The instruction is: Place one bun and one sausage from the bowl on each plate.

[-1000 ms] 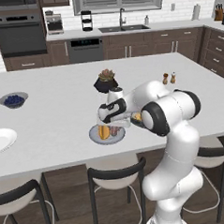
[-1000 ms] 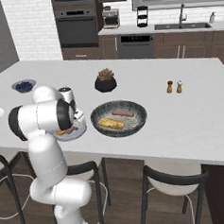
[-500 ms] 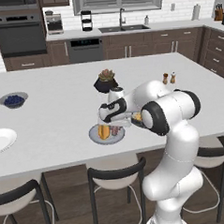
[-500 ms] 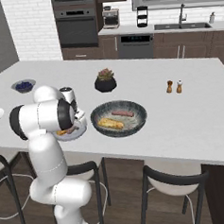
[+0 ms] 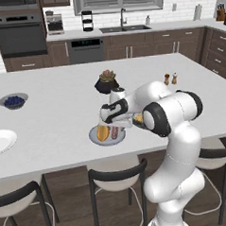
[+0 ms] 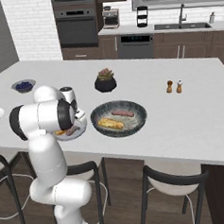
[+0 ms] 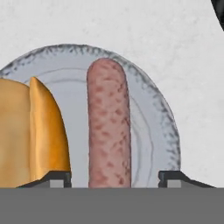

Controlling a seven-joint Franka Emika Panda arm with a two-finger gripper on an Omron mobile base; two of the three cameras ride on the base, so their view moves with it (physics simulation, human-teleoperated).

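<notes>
My claw (image 7: 114,177): fingers apart, gripping nothing, low over the grey plate (image 7: 148,113).
Sausage (image 7: 109,127): flat on that plate between my fingertips, long axis pointing away from me.
Bun (image 7: 30,131): beside it, same plate.
White plate (image 5: 2,140): far left, bare.
Bowl (image 6: 118,118): to my right, holding the second bun and sausage.
</notes>
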